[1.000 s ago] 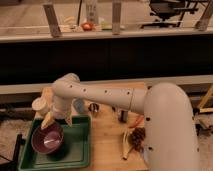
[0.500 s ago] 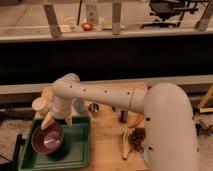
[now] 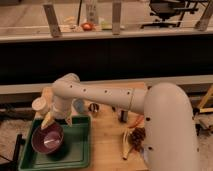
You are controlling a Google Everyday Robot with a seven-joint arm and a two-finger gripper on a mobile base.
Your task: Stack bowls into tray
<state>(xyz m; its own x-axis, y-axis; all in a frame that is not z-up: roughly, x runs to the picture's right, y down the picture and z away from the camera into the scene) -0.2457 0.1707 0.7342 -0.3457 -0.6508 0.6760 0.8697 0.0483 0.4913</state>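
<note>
Nothing has visibly shifted since the earlier frames: arm, bowl and tray sit where they did half a second and a full second ago. Seen from the single camera view, the white arm [image 3: 100,95] reaches from the robot's bulky body [image 3: 167,130] at the right across the wooden tabletop [image 3: 107,137] to the left, then bends downward. Its end effector [image 3: 56,120] hangs over the far rim of the dark-green tray [image 3: 82,150], just above the back edge of the purple-maroon bowl [image 3: 47,140]. Two pale yellowish fingers [image 3: 47,121] point down and spread apart from each other, so the end effector stands wide with nothing between them. One fingertip is close to the bowl's far rim; whether it touches cannot be told. The bowl rests upright inside the tray, in its left half toward the far end, its paler inner surface catching light. The tray lies at the left front part of the tabletop, its long side running away from the camera. Behind the arm, at the tabletop's far left, stands a pale cup [image 3: 40,105]. To the right of the tray lie a brown pine-cone-like object [image 3: 137,137], a pale stick-shaped item [image 3: 126,146] and something orange [image 3: 137,121]. A small dark object [image 3: 93,108] stands near the arm's elbow. Beyond the tabletop runs a dark counter front, and a red round item [image 3: 87,26] sits on the ledge above.
</note>
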